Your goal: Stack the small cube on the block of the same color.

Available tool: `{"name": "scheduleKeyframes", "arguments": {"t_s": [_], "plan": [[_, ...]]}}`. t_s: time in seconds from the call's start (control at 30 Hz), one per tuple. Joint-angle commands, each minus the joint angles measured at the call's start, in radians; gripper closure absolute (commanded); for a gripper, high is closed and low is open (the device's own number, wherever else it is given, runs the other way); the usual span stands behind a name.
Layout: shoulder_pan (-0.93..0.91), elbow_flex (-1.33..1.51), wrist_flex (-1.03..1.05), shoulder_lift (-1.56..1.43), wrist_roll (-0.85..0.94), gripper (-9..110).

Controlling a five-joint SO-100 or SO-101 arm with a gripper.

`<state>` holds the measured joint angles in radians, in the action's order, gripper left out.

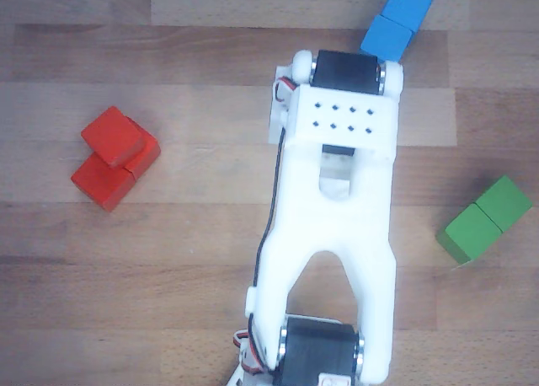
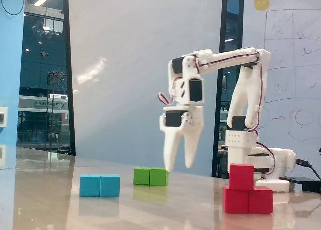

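Note:
The small cube [image 2: 241, 176] rests on top of the red block [image 2: 248, 200] at the right of the fixed view, set toward the block's left half. In the other view the small cube [image 1: 112, 136] sits slightly askew on the block [image 1: 101, 184] at the left. My gripper [image 2: 178, 166] hangs fingers-down above the table, left of the red stack and just right of the green block. It is open and holds nothing. The arm's body hides the gripper in the other view.
A green two-cube block [image 2: 150, 176] [image 1: 486, 220] lies behind and left of the gripper. A blue two-cube block [image 2: 100, 185] [image 1: 396, 21] lies further left in the fixed view. The arm's base [image 2: 249, 149] stands just behind the red stack.

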<state>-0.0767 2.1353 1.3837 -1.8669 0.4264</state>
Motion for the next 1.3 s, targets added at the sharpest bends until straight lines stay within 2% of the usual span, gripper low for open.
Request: {"name": "scheduleKeyframes", "arguments": {"t_s": [0.0,0.13,0.33,0.47,0.7,1.27], "plan": [[0.0,0.072,-0.026,-0.155,-0.002,88],[0.0,0.204,-0.156,-0.276,-0.002,103],[0.0,0.485,-0.33,-0.5,-0.009,99],[-0.002,0.629,-0.393,-0.71,-0.104,102],[0.002,0.758,-0.394,-0.969,-0.281,101],[0.0,0.884,-0.138,-1.433,-0.299,101]]}}
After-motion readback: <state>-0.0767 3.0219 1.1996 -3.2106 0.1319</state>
